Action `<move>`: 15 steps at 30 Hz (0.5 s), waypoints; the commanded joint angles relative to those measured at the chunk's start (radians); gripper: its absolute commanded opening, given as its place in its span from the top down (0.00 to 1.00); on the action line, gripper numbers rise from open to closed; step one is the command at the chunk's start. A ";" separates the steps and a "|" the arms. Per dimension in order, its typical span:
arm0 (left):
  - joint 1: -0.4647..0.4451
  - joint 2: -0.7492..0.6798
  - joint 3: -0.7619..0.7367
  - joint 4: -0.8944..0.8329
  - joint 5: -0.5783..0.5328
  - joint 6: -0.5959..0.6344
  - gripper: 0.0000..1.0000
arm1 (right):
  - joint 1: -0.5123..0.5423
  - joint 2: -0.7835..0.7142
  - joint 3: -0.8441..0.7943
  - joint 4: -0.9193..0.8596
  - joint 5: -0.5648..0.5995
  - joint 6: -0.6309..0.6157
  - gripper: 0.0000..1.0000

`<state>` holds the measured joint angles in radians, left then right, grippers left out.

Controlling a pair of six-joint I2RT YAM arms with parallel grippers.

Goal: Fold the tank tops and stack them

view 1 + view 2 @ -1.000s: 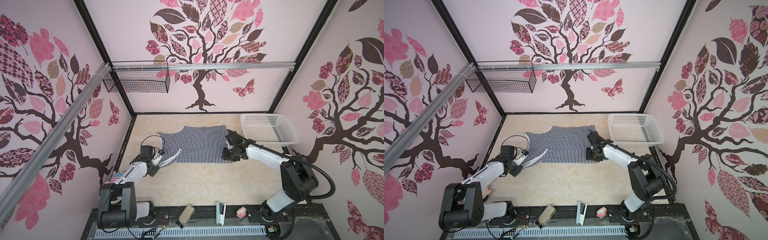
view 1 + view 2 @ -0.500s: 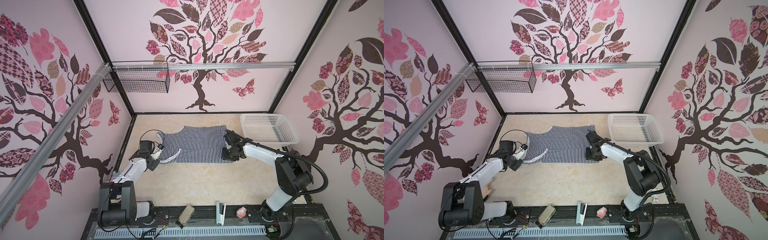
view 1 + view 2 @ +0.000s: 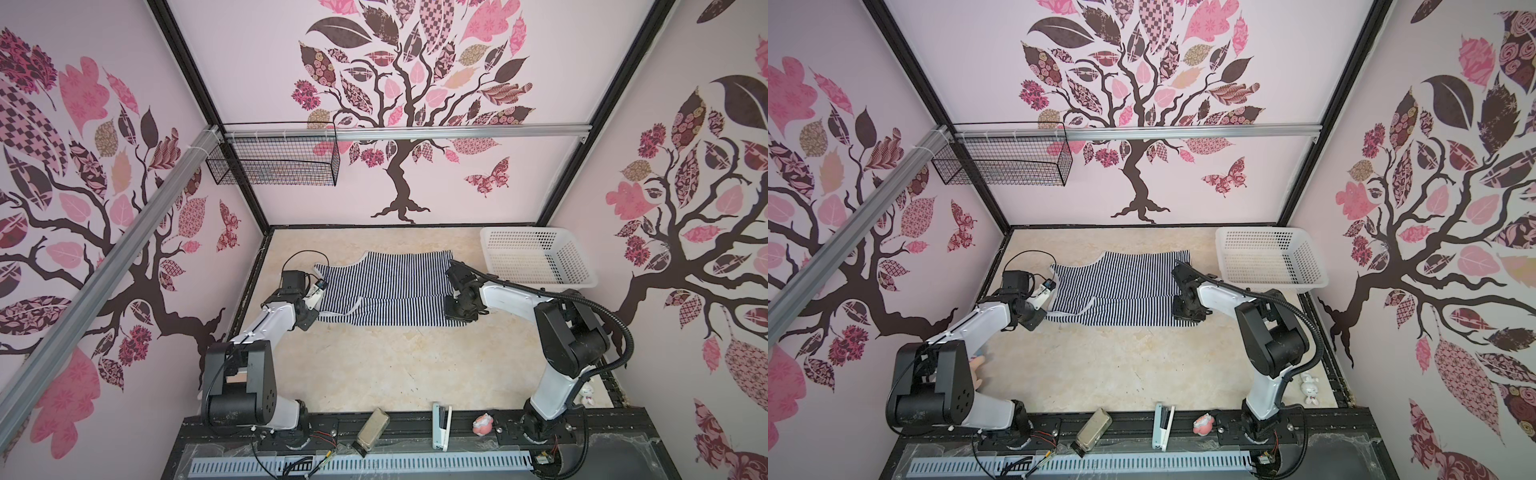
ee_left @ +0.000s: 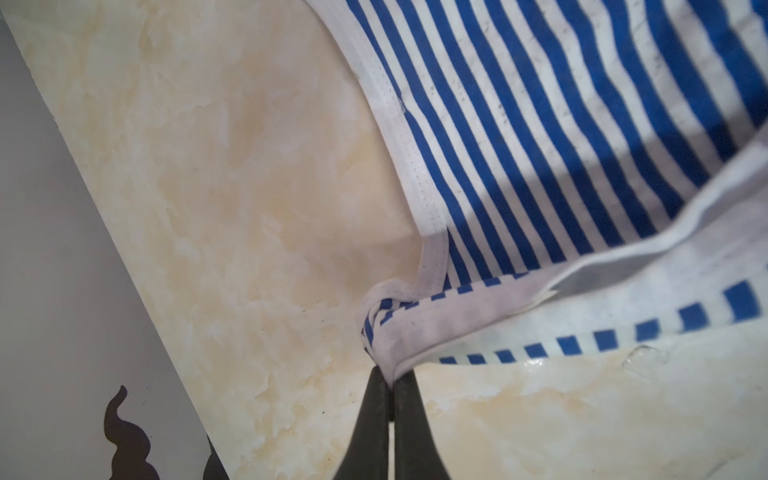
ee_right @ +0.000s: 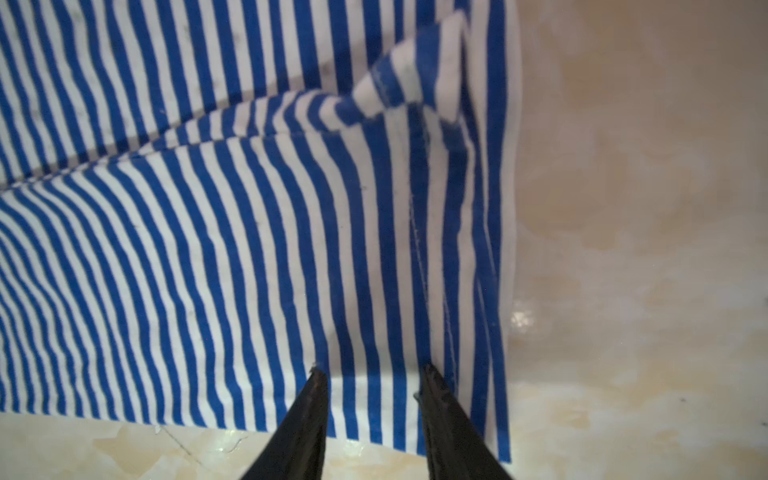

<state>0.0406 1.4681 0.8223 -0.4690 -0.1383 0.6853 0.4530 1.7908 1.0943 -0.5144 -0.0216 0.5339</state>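
Note:
One striped tank top (image 3: 386,286) (image 3: 1121,286) lies flat near the back of the table, straps to the left and hem to the right, with a layer folded over along its near side. My left gripper (image 4: 390,374) (image 3: 321,287) is shut on the white-trimmed strap end (image 4: 399,332), which is bunched and raised off the table. My right gripper (image 5: 372,374) (image 3: 448,309) is open. Its fingertips (image 5: 318,376) rest on top of the cloth (image 5: 208,249) at the near hem corner, with nothing pinched between them.
A white plastic basket (image 3: 519,229) (image 3: 1266,230) stands at the back right, just beyond the right arm. A black wire basket (image 3: 274,166) hangs on the back wall. A stapler (image 3: 440,424), a metal box (image 3: 372,426) and a small pink toy (image 3: 483,424) sit on the front rail.
My left gripper has shut on the strap end and carried it toward the back of the table. My right gripper has stayed open at the hem corner, shifting only slightly.

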 commanded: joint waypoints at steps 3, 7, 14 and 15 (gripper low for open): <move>0.011 0.020 0.036 0.020 -0.015 0.014 1.00 | -0.026 0.020 -0.015 -0.028 0.038 -0.013 0.59; 0.013 0.047 0.041 0.017 -0.016 0.029 1.00 | -0.049 0.029 -0.036 -0.026 0.041 -0.021 0.59; 0.015 0.153 0.071 -0.039 -0.032 0.062 0.98 | -0.069 0.024 -0.041 -0.028 0.023 -0.028 0.59; 0.015 0.160 0.073 -0.052 -0.026 0.065 0.98 | -0.068 0.021 -0.039 -0.026 0.012 -0.029 0.59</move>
<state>0.0471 1.6142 0.8696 -0.4812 -0.1581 0.7280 0.4000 1.7931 1.0851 -0.4942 -0.0284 0.5156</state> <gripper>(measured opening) 0.047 0.407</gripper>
